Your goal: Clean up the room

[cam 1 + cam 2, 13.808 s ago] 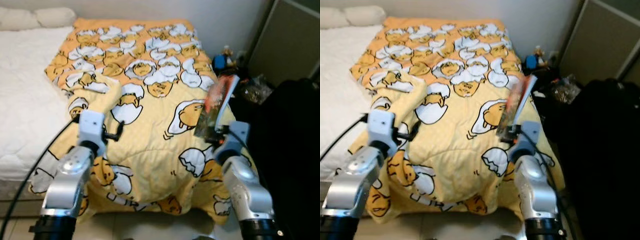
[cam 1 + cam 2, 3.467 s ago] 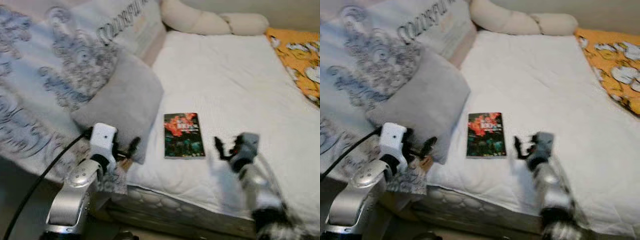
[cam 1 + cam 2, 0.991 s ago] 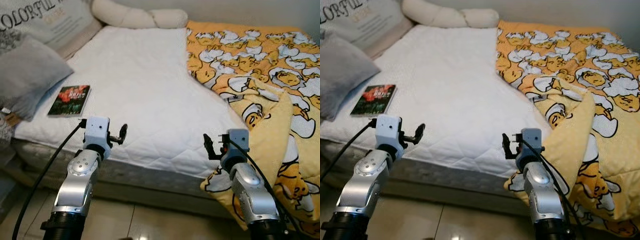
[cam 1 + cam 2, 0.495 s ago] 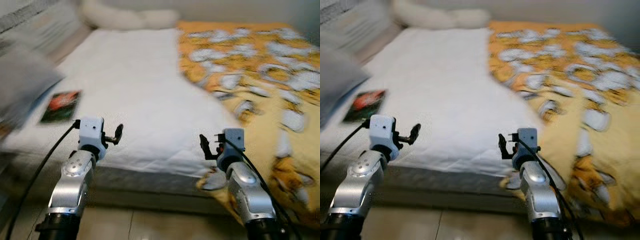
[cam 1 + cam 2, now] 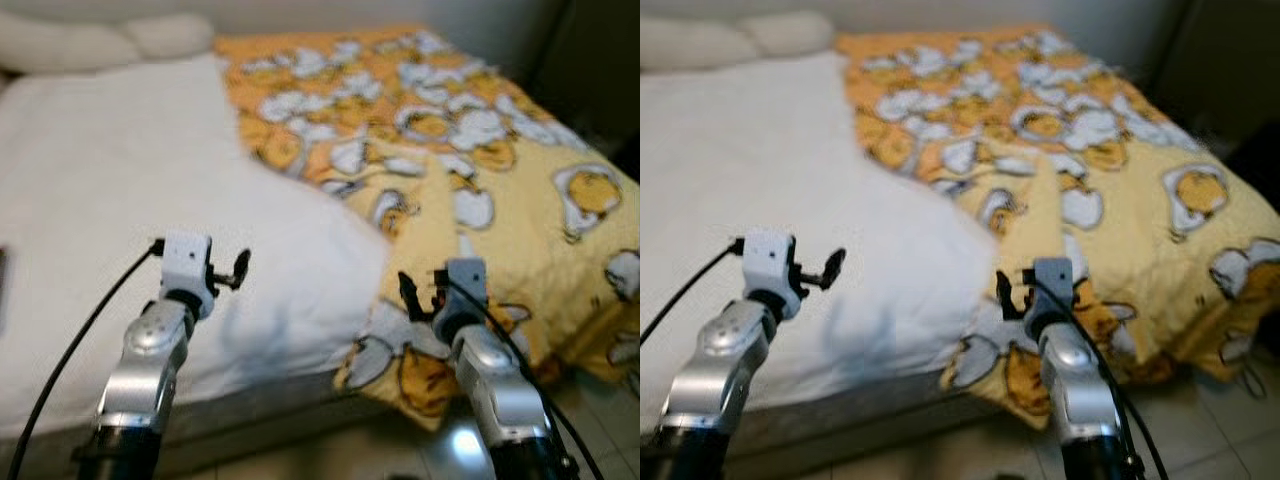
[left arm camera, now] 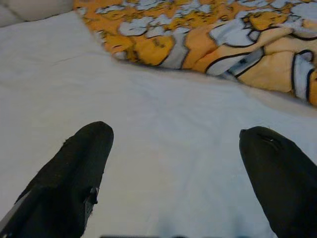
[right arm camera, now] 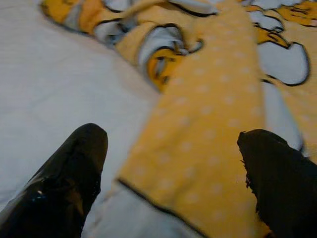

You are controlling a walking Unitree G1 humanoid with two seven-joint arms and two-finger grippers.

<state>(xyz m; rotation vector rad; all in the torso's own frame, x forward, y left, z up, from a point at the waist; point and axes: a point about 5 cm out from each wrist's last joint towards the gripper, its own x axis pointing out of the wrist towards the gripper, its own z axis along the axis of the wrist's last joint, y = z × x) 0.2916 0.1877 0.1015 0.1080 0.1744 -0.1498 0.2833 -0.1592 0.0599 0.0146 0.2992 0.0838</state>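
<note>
The left gripper (image 5: 238, 268) is held out above the near edge of the bed (image 5: 90, 200), its two fingers (image 6: 74, 173) spread wide with nothing between them; below them lies bare white mattress cover. The right gripper (image 5: 408, 296) hangs over the spot where the yellow blanket (image 5: 480, 190) meets the white cover, its fingers (image 7: 69, 173) likewise wide apart and holding nothing. One blanket, printed with egg-shaped cartoon figures, covers the right half of the bed and spills over the near edge toward the tiled floor (image 5: 1200, 440); a fold of it (image 7: 208, 129) lies right before the right gripper. Two cream pillows (image 5: 90, 40) rest at the far end. Everything is somewhat blurred.
</note>
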